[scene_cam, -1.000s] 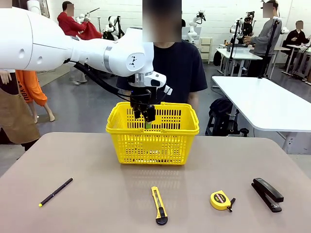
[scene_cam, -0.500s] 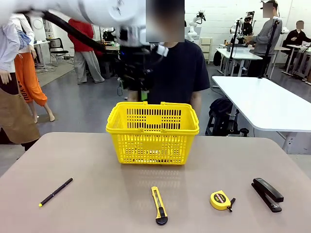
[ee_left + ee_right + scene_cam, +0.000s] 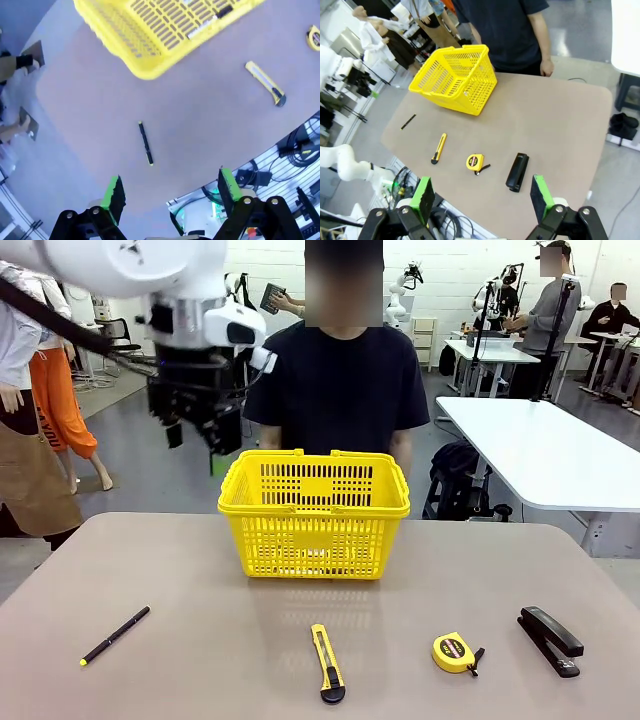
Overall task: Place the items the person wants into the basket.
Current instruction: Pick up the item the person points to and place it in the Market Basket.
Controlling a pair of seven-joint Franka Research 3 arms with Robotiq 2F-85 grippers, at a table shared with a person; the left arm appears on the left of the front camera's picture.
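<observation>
Pen (image 3: pixel 115 634): lying on the surface (image 3: pixel 200 570), to the near left of the basket (image 3: pixel 313 530), well apart from it
Left end effector (image 3: pixel 195 430): jaws spread wide with nothing between them; in the air above and to the left of the basket's left rim, not touching it
Basket: upright on the far middle of the surface
Marker (image 3: pixel 205 24): lying flat on the basket's floor
Person (image 3: pixel 340 390): standing just behind the basket
Knife (image 3: pixel 327 663): on the surface straight in front of the basket, well apart
Tape measure (image 3: pixel 455 652): to the near right of the basket, beyond the knife
Stapler (image 3: pixel 550 640): farthest right of the basket, near the tape measure
Right end effector (image 3: pixel 481 192): jaws spread wide, empty; high above the near right, well apart from the basket
</observation>
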